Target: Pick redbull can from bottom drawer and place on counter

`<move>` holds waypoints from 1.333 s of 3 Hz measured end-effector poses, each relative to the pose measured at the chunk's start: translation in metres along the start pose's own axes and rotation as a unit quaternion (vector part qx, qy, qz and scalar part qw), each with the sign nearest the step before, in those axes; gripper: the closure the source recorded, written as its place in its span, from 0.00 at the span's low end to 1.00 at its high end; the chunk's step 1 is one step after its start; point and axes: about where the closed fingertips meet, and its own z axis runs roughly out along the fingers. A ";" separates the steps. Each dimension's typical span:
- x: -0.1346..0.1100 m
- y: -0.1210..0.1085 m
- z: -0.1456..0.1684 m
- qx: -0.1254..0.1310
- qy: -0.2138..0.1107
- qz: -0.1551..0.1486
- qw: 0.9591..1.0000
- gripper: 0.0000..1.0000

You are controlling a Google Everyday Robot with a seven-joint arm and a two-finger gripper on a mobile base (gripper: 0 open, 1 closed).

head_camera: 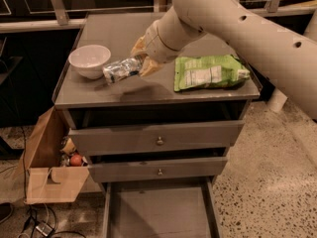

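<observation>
The redbull can (120, 69), shiny silver, lies on its side in my gripper (142, 59), just above the front left part of the grey counter (119, 31), and casts a shadow on it. The tan fingers (149, 67) close on the can's right end. The can's other end points left, toward the white bowl. My thick cream arm comes in from the upper right over the counter. The bottom drawer (158, 209) stands pulled out at the cabinet's foot, and its grey tray shows nothing inside.
A white bowl (89, 60) stands on the counter just left of the can. A green snack bag (210, 72) lies on the counter's right side. The two upper knobbed drawers (159, 141) are slightly ajar. An open cardboard box (49, 167) with small items sits on the floor at the left.
</observation>
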 end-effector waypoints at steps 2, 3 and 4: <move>0.035 0.006 0.018 -0.025 0.012 0.018 0.999 1.00; 0.065 0.014 0.034 -0.045 0.021 0.039 0.998 1.00; 0.075 0.016 0.039 -0.050 0.018 0.049 0.997 1.00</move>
